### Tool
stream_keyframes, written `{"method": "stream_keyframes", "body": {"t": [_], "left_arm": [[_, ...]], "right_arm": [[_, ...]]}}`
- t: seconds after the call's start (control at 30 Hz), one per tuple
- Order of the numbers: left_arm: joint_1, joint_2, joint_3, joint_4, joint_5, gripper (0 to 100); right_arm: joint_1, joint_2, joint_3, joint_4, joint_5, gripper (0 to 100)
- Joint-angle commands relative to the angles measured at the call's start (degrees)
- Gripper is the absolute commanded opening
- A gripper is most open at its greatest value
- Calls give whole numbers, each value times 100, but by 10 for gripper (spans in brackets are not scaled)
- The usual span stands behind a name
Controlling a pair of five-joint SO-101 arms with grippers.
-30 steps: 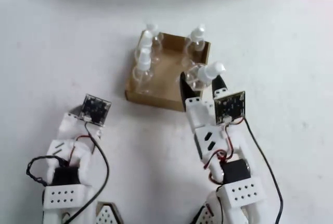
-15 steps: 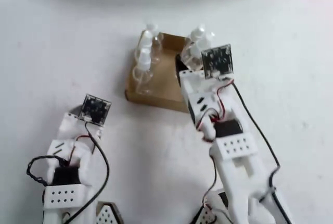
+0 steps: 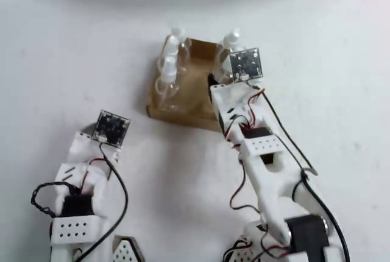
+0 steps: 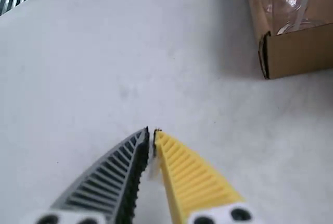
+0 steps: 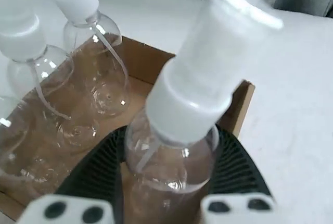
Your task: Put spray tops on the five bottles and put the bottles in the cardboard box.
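High view, leftmost first: left arm (image 3: 79,195) folded at the near left of the white desk (image 3: 73,42), well apart from the cardboard box (image 3: 183,117). Seen from the left wrist, left pincer (image 4: 152,133) with grey and yellow fingers pressed together at the tips, nothing between them, low over bare desk, one corner of the box off to its far right. At mid desk, the open box, with a row of bottles (image 3: 167,82) upright along its left wall, each clear and white-capped. One more capped one, the far-right bottle (image 3: 230,38), upright in the box's far right corner. Stretched over the near right part of the box, right arm (image 3: 262,146). From the right wrist, right pincer (image 5: 169,151) clamped on the held bottle (image 5: 171,166), black fingers on either side of its clear round body, white spray top (image 5: 208,78) fitted on its neck, just inside the box's right wall. Hard to tell whether its base touches the box floor.
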Motion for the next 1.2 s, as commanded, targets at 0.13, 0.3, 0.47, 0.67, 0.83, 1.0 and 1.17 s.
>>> {"method": "stream_keyframes", "body": {"t": [0.13, 0.3, 0.47, 0.67, 0.83, 1.0, 1.17], "left_arm": [[48, 48, -26, -158, -70, 24], [48, 48, -26, -158, -70, 24], [48, 48, -26, -158, -70, 24], [48, 48, -26, -158, -70, 24], [48, 48, -26, -158, -70, 24], [48, 48, -26, -158, -70, 24], [48, 48, -26, -158, -70, 24]], "right_arm": [[224, 374, -343, -567, 79, 15], [189, 453, -343, -567, 475, 15], [189, 462, -316, -532, 501, 15], [57, 470, -185, -558, 492, 15], [-22, 470, -149, -549, 475, 15], [-22, 470, -88, -558, 475, 15], [-31, 470, -62, -541, 466, 18]]}}
